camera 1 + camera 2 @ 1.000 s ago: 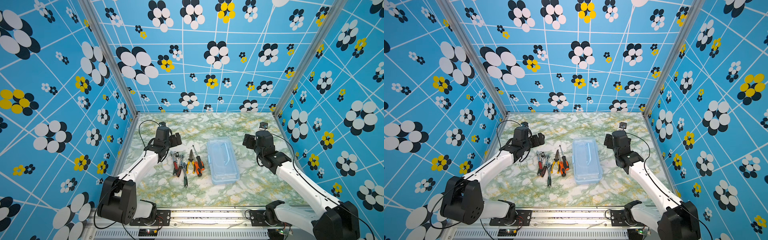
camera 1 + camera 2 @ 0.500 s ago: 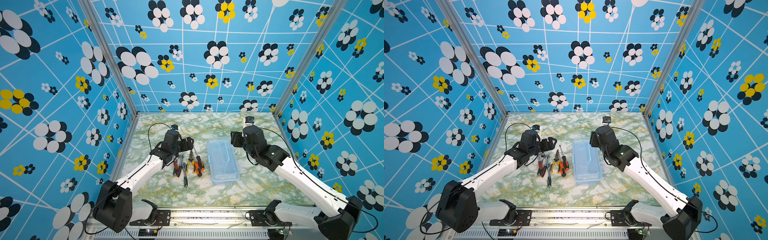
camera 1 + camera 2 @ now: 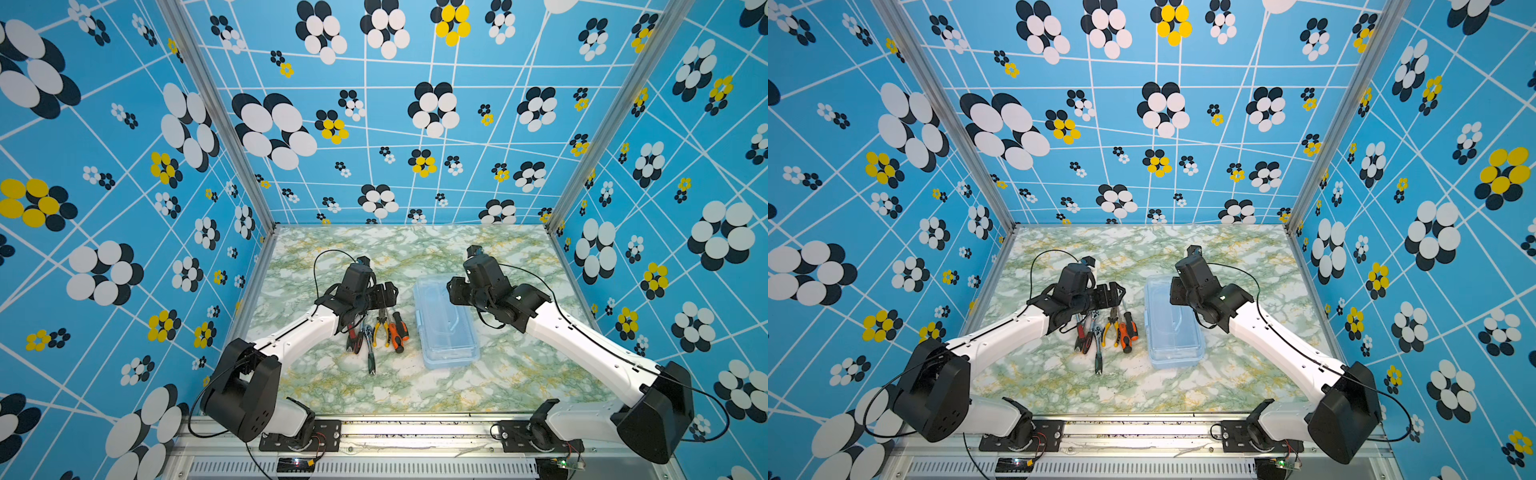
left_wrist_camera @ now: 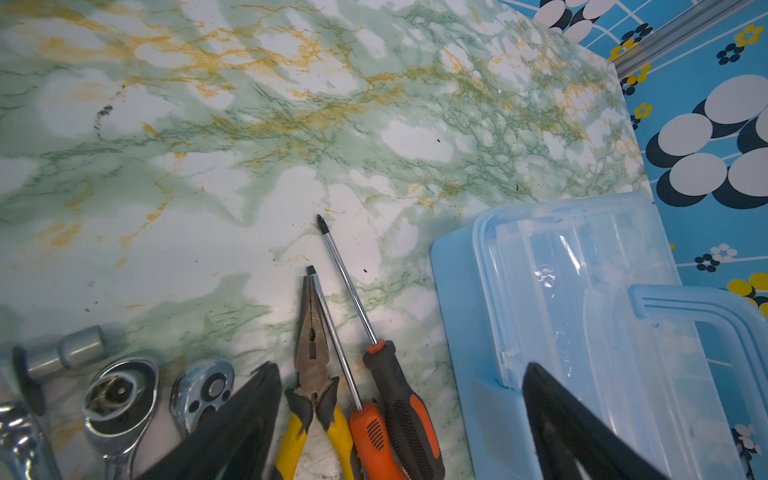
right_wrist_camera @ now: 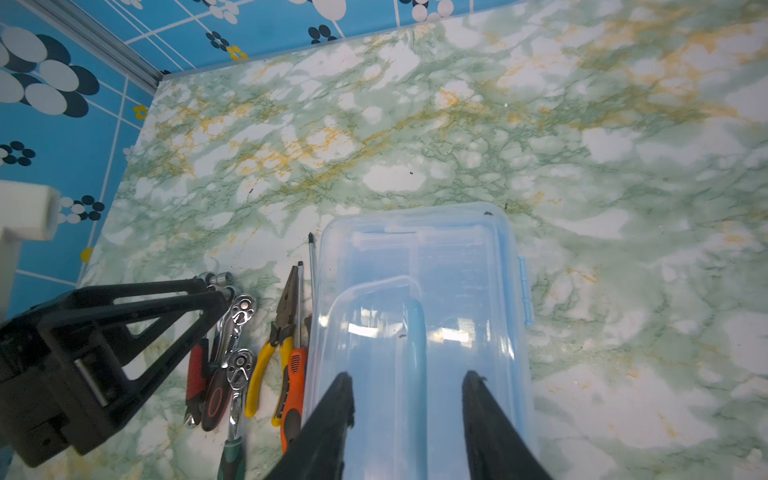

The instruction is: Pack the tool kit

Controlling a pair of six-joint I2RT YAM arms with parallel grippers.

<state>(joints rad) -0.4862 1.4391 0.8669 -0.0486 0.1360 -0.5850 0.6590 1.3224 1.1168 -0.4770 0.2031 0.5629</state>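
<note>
- Marble-print tabletop (image 3: 519,374) sits between blue flowered walls (image 3: 124,208). The box (image 3: 446,328) lies closed at centre-right, its long side running near to far.
- The tools lie in a row just left of it: ratchets (image 4: 120,392) leftmost, then pliers (image 4: 312,361), then screwdrivers (image 4: 409,411) closest to the box. Nothing is packed yet.
- My right gripper (image 5: 408,376) hovers over the lid (image 5: 457,257), jaws apart either side of the blue handle (image 5: 417,332). There is a gap on both sides, so it grips nothing.
- My left gripper (image 4: 400,365) is spread wide and empty above the tools' far ends, spanning the pliers and screwdrivers.
- I judge the step in hand is taking the handle to get the lid open. I want the bar centred between the jaws and a straight descent, closing only once both tips are past the bar.
- I cannot tell whether the handle lies flat or stands a little, so I go down slowly.
- A small blue tab (image 5: 524,291) sits on the box's right edge. I cannot tell if it is a hinge or a clasp, and that decides which way the lid swings.
- The longest screwdriver's shaft runs just beside the box's left edge, so any slide leftward would shove it.
- Bare marble lies right of the box, beyond it, and near toward the rail (image 3: 415,424). The gap between my two grippers is tight, so I would not bring the left one any closer.
</note>
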